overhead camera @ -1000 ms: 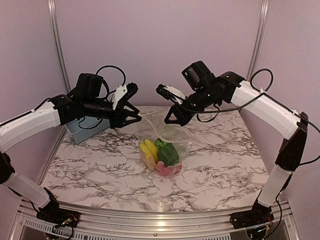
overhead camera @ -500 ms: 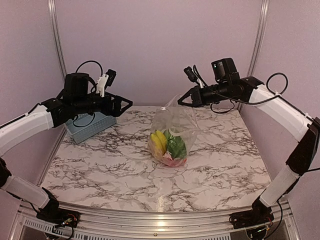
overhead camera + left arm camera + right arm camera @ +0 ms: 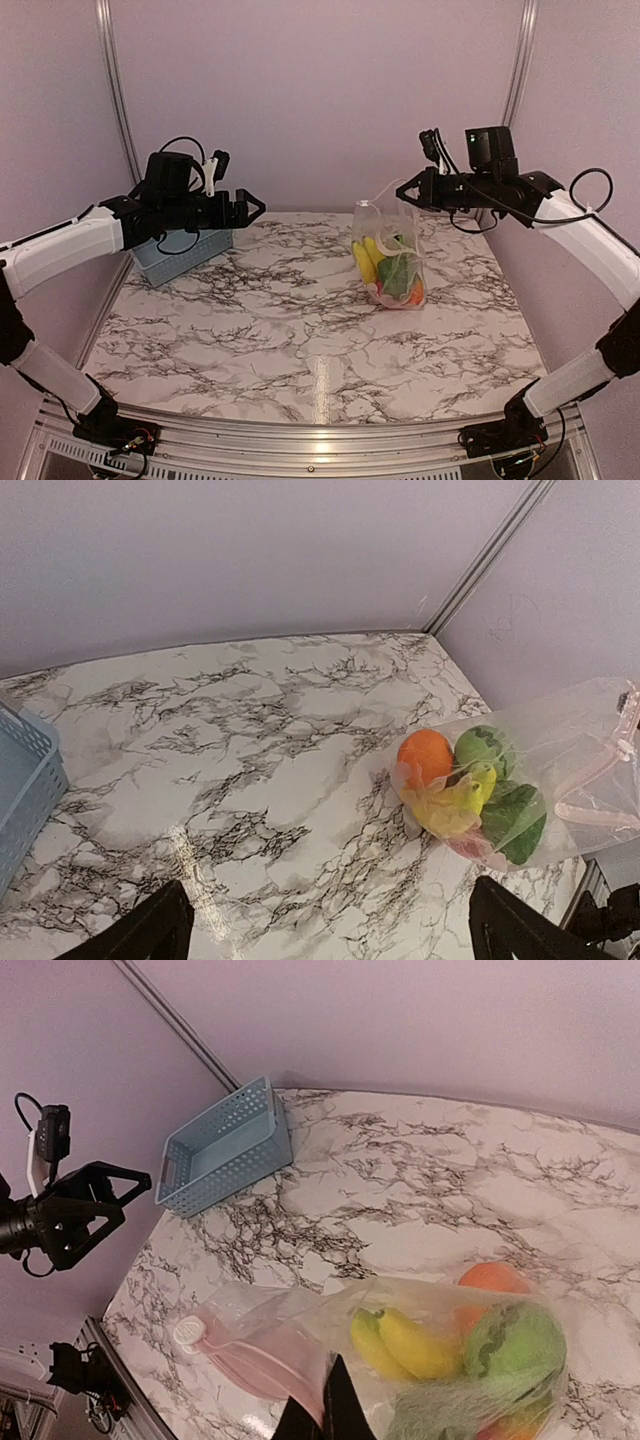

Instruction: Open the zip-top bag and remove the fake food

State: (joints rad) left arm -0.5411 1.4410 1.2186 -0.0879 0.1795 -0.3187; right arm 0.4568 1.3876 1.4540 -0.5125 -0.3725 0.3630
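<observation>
Over marble table (image 3: 250, 330), right end effector (image 3: 405, 195) pinches zip-top bag (image 3: 375, 228); left end effector (image 3: 247, 211) spread wide.

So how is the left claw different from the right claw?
The left claw is wide open and empty; the right claw is pinched shut on the zip-top bag. The left claw hovers by the blue basket; the right claw is above the fake food in the bag. Both are black and up off the table.
</observation>
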